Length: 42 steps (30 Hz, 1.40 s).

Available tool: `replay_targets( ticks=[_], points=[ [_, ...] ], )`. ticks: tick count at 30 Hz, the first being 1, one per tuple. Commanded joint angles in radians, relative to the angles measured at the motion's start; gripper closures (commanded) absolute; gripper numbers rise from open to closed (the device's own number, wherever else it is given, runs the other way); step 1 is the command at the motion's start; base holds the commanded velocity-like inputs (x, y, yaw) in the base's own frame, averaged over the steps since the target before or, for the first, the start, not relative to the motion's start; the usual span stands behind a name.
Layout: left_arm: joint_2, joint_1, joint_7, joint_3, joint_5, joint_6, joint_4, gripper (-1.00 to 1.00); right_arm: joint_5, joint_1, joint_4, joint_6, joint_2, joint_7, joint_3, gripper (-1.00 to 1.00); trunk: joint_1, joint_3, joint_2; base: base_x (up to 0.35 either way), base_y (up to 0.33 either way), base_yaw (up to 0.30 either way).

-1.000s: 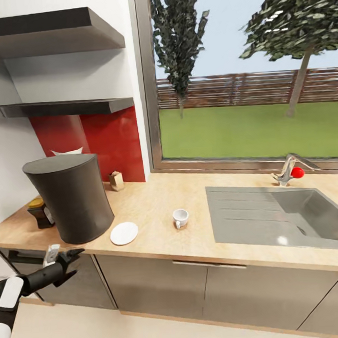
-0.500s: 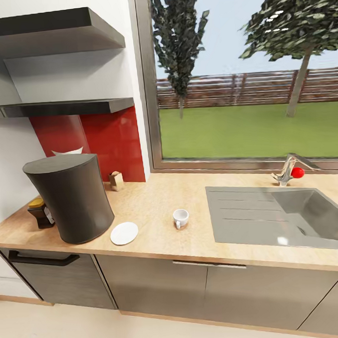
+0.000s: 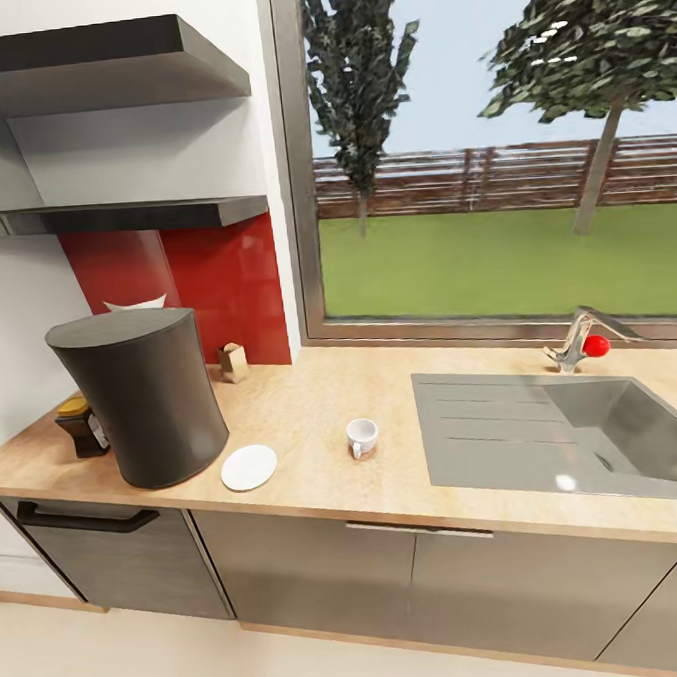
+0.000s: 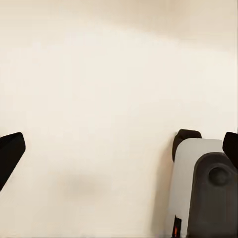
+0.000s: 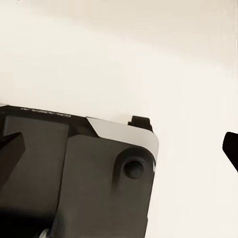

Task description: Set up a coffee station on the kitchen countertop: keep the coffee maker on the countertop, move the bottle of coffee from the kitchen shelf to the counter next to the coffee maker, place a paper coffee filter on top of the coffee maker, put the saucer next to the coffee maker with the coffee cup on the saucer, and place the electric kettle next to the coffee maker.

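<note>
Wood-grain surface [image 3: 312, 400] runs across the middle of the head view, its front edge bare from the saucer [image 3: 248, 467] rightward to the sink [image 3: 565, 435]. At lower left the saucer lies just beside the dark coffee maker [image 3: 142, 396]; the coffee cup [image 3: 362, 437] stands apart to its right with open room around it. Behind the coffee maker's left side sits the bottle of coffee [image 3: 81, 424]. Both wrist views show each hand's fingertips spread wide over pale floor, holding nothing.
</note>
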Motion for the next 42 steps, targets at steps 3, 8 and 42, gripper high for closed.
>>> replay_targets(
  ticks=[3, 8, 42],
  points=[
    [-0.042, -0.001, 0.16, 0.006, -0.064, -0.02, 0.043, -1.0, -0.009, -0.001, 0.001, 0.0, -0.003, 0.002, 0.001, -1.0, 0.001, -0.002, -0.002, 0.0, 0.0, 0.0],
    [-0.094, -0.001, 0.289, -0.008, -0.174, -0.023, 0.095, -1.0, -0.009, -0.001, 0.001, -0.001, -0.004, 0.002, -0.003, -1.0, 0.001, -0.002, -0.002, 0.0, 0.0, 0.0],
    [-0.11, -0.001, 0.345, -0.013, -0.212, -0.011, 0.152, -1.0, -0.009, -0.001, 0.0, 0.005, 0.006, 0.002, -0.048, -1.0, 0.001, -0.002, -0.002, 0.008, -0.131, -0.061]
  ],
)
